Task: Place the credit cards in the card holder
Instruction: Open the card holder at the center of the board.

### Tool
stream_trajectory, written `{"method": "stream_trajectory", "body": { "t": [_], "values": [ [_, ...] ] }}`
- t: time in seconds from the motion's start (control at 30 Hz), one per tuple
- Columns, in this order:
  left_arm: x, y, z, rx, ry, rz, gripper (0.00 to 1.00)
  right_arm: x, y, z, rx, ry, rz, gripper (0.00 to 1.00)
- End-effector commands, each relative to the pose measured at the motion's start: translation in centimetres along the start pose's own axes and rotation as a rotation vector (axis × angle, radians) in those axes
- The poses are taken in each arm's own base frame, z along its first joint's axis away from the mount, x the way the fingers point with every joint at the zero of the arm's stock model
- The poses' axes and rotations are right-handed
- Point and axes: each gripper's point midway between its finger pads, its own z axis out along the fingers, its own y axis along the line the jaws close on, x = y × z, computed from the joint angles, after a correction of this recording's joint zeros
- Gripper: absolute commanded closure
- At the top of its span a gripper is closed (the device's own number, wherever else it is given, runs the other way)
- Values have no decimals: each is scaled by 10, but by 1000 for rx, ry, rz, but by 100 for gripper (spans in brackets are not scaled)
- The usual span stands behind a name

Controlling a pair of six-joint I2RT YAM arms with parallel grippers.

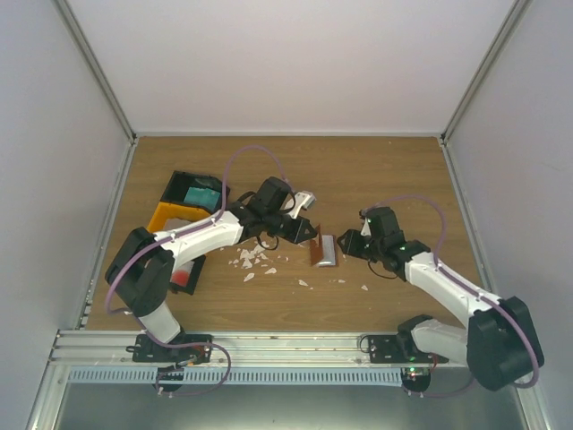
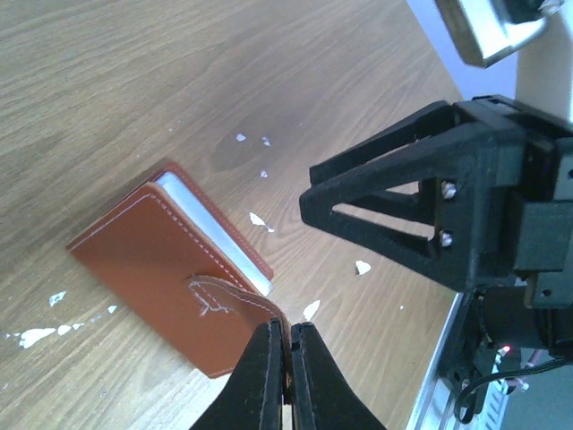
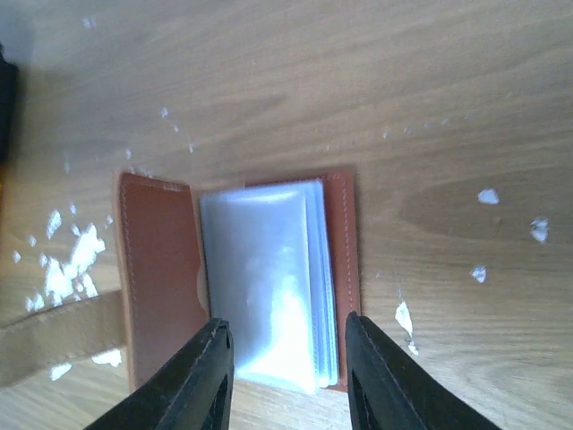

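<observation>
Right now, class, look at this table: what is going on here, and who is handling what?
The left arm has its jaws shut on the strap of the small reddish-brown leather card holder, holding its cover up. The right arm has its jaws open over the holder's clear plastic sleeves, gripping nothing. A teal card lies in the black-and-orange tray.
</observation>
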Motion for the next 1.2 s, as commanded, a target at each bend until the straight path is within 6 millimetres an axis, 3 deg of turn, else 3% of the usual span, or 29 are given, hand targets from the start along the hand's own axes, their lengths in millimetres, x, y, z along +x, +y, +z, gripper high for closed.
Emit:
{"method": "stream_trajectory", "body": {
  "t": [0.0,0.3,0.53,0.63,0.8,0.93,1.17],
  "values": [
    [1,12,7,-31,-7,23,100,16,8,14,-17,80,-65,67],
    [17,41,1,-128,-5,-10,100,35,21,46,-4,167,-101,73],
    [33,75,-20,-233,-8,-116,99,40,64,59,-103,198,-182,69],
    [41,85,-29,-273,-16,-167,91,44,79,66,-128,213,-208,67],
    [47,90,-41,-315,-34,-204,67,49,93,86,-101,239,-245,65],
    [39,92,-58,-361,-97,-215,61,54,82,105,43,253,-260,61],
    [24,86,-80,-357,-212,-238,66,67,68,123,204,275,-305,46]
  ]
}}
